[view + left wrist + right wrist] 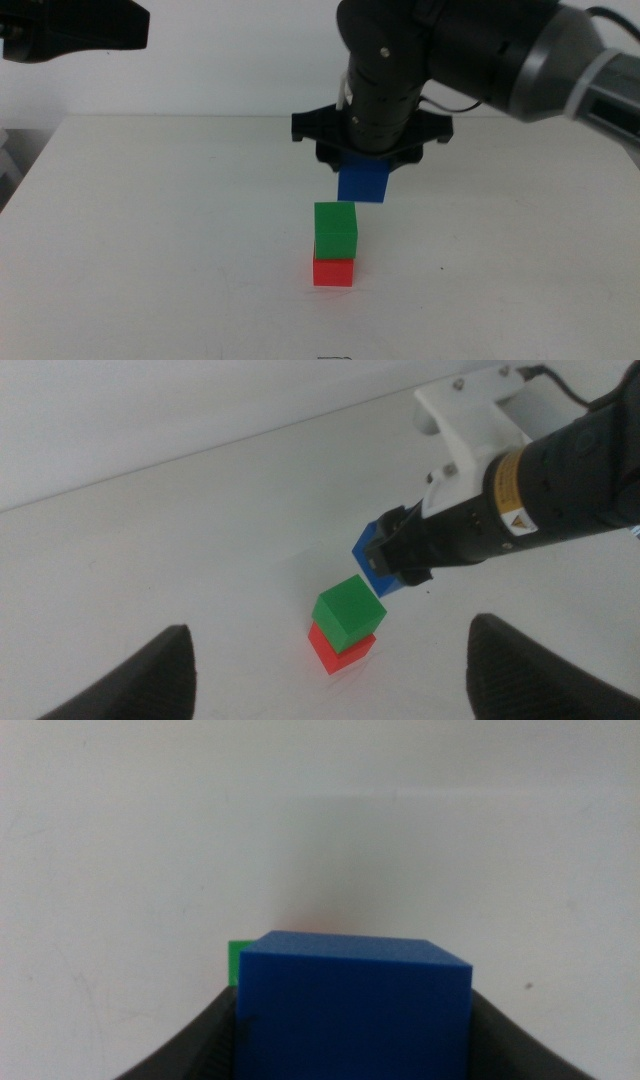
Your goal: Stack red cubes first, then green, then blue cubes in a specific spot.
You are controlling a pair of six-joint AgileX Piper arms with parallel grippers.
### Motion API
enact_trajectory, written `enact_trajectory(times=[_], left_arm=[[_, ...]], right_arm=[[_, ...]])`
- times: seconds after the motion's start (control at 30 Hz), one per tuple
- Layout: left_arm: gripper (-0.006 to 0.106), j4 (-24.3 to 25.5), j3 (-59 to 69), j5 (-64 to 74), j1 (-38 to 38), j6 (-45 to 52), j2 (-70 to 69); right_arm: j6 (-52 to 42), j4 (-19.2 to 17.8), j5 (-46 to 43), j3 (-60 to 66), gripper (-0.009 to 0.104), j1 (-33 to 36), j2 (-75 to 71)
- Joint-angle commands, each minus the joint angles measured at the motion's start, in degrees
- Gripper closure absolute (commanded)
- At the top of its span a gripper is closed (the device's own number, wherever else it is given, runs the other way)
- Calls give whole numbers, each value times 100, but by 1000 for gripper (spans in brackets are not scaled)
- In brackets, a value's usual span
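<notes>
A plain white matte tabletop (150,250) fills the middle view, backed by a pale wall, with wide bare room on every side of the small stack near its centre. There the green cube (336,230) sits on the red cube (333,271), both solid and sharp-edged with flat matte faces, the green one set slightly off toward the right of the red. Above them, apart from the green top and a little to the right, hangs the blue cube (363,183), pinched in the right gripper (365,165), whose dark, ribbed cylindrical wrist comes down from the upper right. The left arm waits at the upper left corner, only a dark housing showing. In the left wrist view the left gripper (330,675) shows two rounded dark jaws set wide apart with nothing between them, well clear of the stack; beyond them the green cube (349,612) rests skewed on the red cube (340,647), and the blue cube (376,557) is held just above and beside it by the right gripper (395,555). In the right wrist view the blue cube (355,1010) fills the gap between the closed-in jaws, and a sliver of green (238,963) peeks past its edge over open white surface.
</notes>
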Motion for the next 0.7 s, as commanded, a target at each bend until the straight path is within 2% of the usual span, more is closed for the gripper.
enact_trajectory(times=[0.0,0.23,0.67], left_arm=[[9,-253,-114,-307,-4,4,-78],[9,-253,-114,-307,-4,4,-78],[9,-253,-114,-307,-4,4,-78]], right_arm=[[115,-59,127,-205,96,10,-235],[-21,180,-256,-205,96,10,-97],[-169,221,-444,-205,96,59,108]])
